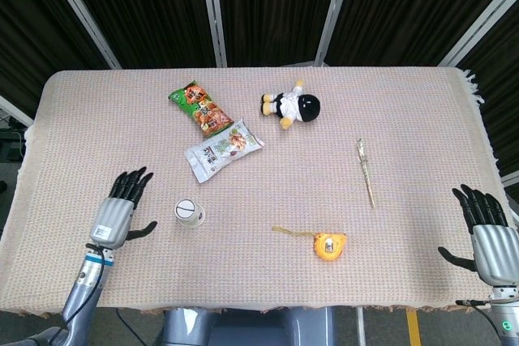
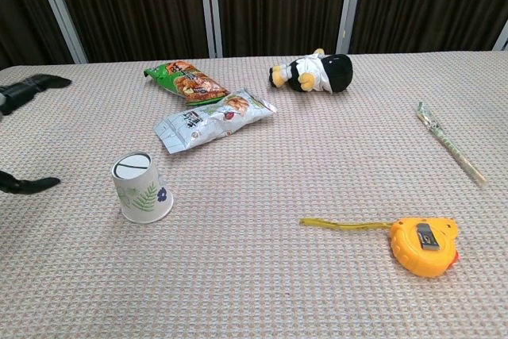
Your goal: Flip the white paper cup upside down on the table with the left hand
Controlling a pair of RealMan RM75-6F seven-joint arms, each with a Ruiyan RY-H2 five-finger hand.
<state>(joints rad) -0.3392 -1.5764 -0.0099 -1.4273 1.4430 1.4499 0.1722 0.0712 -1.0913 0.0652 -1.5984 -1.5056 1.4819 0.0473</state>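
From the head view, the white paper cup (image 1: 189, 212) stands upside down on the table (image 1: 268, 297), its round base facing up, just off the thumb side of the left hand (image 1: 118, 212), which hovers above the table with fingers spread and nothing in its grasp; the right hand (image 1: 486, 232) (far off at the opposite edge) is likewise spread and empty. From the chest view, the cup (image 2: 141, 188) shows a green leaf print and a small blue mark on its wall, wide rim down on the cloth, with only the left hand's dark fingertips (image 2: 32, 83) showing at the frame edge, apart from the cup.
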